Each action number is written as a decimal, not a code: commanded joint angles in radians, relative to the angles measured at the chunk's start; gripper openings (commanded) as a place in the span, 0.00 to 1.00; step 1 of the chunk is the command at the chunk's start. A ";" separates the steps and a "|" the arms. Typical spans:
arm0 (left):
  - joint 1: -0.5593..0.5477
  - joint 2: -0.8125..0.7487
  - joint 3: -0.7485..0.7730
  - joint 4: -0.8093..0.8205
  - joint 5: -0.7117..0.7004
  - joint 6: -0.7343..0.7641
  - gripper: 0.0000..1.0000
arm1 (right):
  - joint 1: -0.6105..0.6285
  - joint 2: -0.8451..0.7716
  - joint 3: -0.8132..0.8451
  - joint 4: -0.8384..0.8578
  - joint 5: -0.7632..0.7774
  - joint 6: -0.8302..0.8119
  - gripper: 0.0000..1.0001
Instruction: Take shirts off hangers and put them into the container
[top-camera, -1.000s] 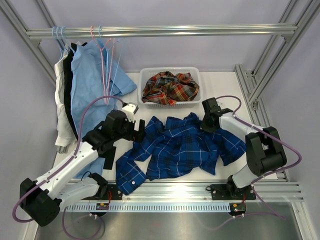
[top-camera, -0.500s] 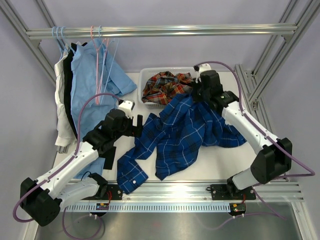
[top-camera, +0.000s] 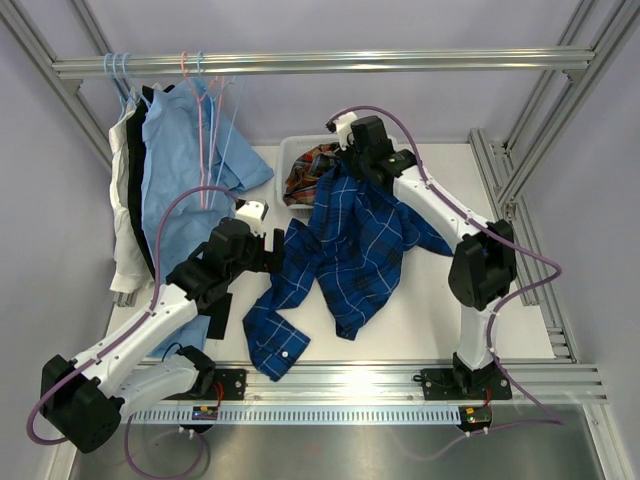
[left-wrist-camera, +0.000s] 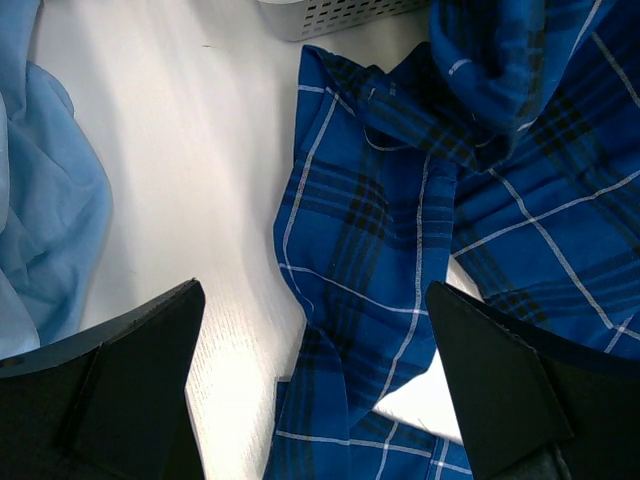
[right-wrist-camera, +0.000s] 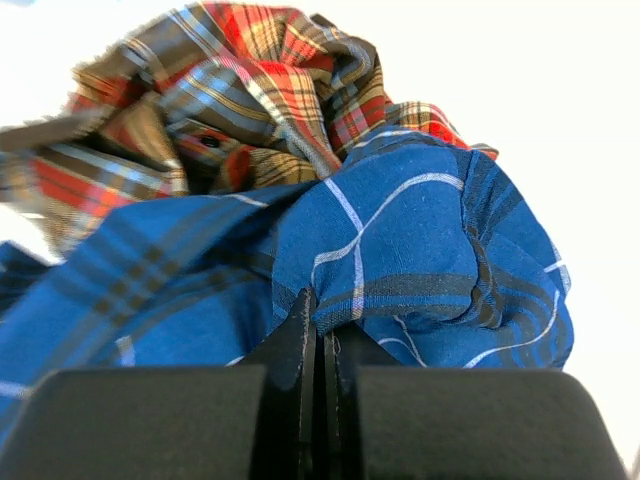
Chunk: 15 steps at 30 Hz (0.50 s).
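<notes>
My right gripper is shut on a fold of the dark blue checked shirt and holds it raised over the white container. The rest of that shirt trails down onto the table. In the right wrist view the pinched blue cloth bunches above the shut right gripper, with the red plaid shirt behind it in the container. My left gripper is open well above the table, a blue sleeve lying below its fingers. Light blue, black and white shirts hang on pink and pale blue hangers.
A metal rail crosses the back, with frame posts at both sides. The container's perforated wall shows at the top of the left wrist view. Light blue cloth hangs to the left gripper's left.
My right gripper has closed on the blue shirt and carried it up and leftward, from the table's right side to over the container. The shirt now hangs stretched. The left arm barely moved.
</notes>
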 joint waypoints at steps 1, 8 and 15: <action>0.004 -0.009 -0.004 0.062 -0.022 -0.003 0.99 | 0.023 0.044 0.071 0.096 0.096 -0.141 0.00; 0.004 -0.006 -0.008 0.068 -0.019 -0.004 0.99 | 0.044 0.111 0.091 0.312 0.238 -0.264 0.00; 0.004 0.002 -0.007 0.069 -0.020 -0.004 0.99 | 0.054 0.300 0.271 0.172 0.145 -0.256 0.00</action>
